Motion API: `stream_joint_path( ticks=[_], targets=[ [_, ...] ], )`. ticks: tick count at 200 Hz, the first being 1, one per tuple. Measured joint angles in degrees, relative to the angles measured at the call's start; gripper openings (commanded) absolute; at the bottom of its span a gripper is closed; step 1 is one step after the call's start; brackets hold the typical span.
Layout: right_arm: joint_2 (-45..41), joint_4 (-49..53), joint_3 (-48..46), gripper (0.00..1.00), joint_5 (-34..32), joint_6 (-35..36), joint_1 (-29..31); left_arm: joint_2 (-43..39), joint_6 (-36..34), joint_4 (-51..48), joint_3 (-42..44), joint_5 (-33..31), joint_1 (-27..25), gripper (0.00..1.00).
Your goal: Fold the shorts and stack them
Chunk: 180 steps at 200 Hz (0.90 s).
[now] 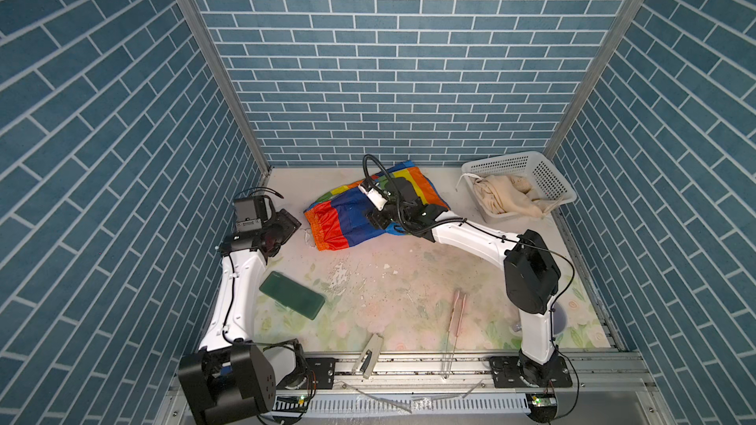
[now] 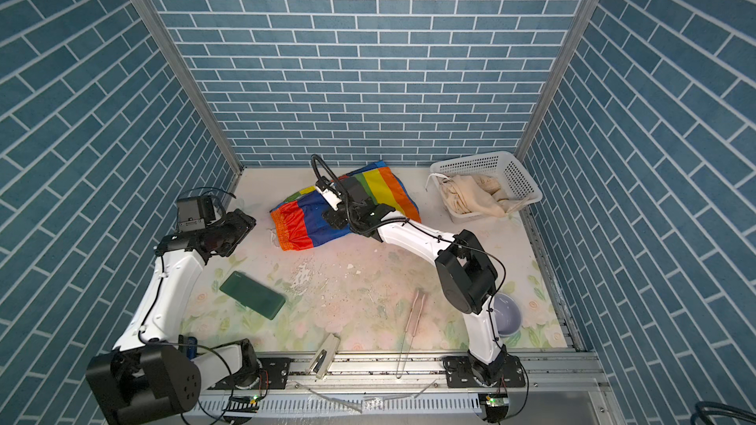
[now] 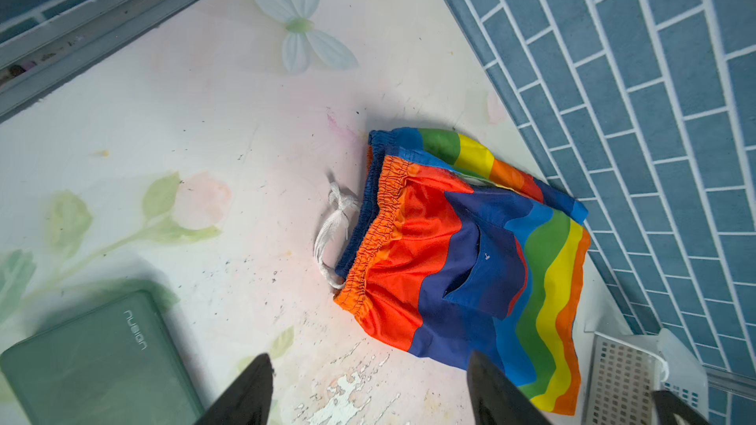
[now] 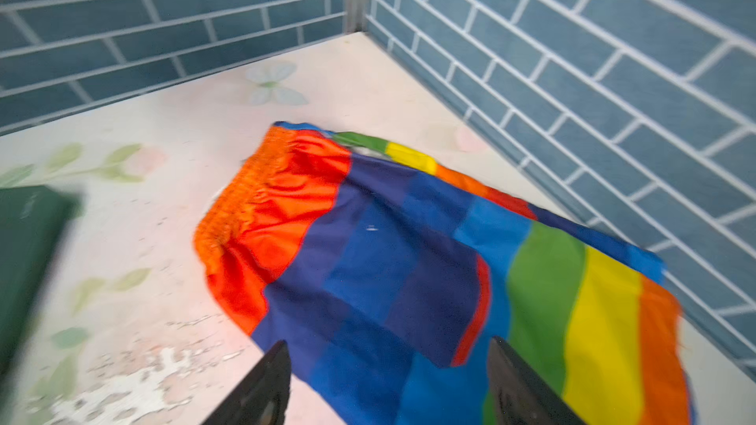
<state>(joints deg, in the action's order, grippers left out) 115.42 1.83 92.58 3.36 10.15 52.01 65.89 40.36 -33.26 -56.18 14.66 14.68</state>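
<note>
The rainbow-striped shorts [image 1: 339, 224] [image 2: 304, 226] lie folded on the table near the back wall, with the orange waistband and white drawstring [image 3: 333, 222] toward the left. In the left wrist view the shorts [image 3: 450, 247] lie just ahead of my left gripper [image 3: 370, 357], which is open and empty over bare table. My left gripper [image 1: 288, 226] hangs left of the shorts. My right gripper [image 4: 388, 341] [image 1: 376, 218] is open high above the shorts [image 4: 388, 247], holding nothing. The beige shorts [image 1: 503, 198] [image 2: 470, 198] lie crumpled in the basket.
A white plastic basket [image 1: 544, 175] stands at the back right corner. A green case [image 1: 291, 295] lies at the front left, with a stapler [image 1: 370, 355] and a pink long-handled tool [image 1: 458, 312] near the front edge. A purple bowl [image 2: 507, 314] sits behind the right arm.
</note>
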Motion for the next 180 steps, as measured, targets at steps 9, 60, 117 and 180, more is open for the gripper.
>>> stream_joint_path(
  ticks=[9, 60, 117, 180],
  targets=[
    [1.6, -0.2, 0.1, 0.90, 2.1, 1.3, 1.0, -0.7, 0.3, 0.0, 1.0, 1.3, 1.6, 0.81],
    [15.8, 4.2, 7.6, 0.91, 7.1, 10.0, 5.9, 0.0, 1.4, 0.3, 6.8, 7.1, 5.0, 0.83],
    [21.3, 4.5, 11.7, 0.86, 4.2, 14.6, 7.0, 1.5, 1.5, 4.4, 12.3, 10.6, 5.0, 0.82],
    [24.4, 1.4, 14.8, 0.46, -0.5, 17.6, 7.0, 9.5, 3.7, 12.4, 16.6, 13.1, 3.8, 0.80]
  ],
)
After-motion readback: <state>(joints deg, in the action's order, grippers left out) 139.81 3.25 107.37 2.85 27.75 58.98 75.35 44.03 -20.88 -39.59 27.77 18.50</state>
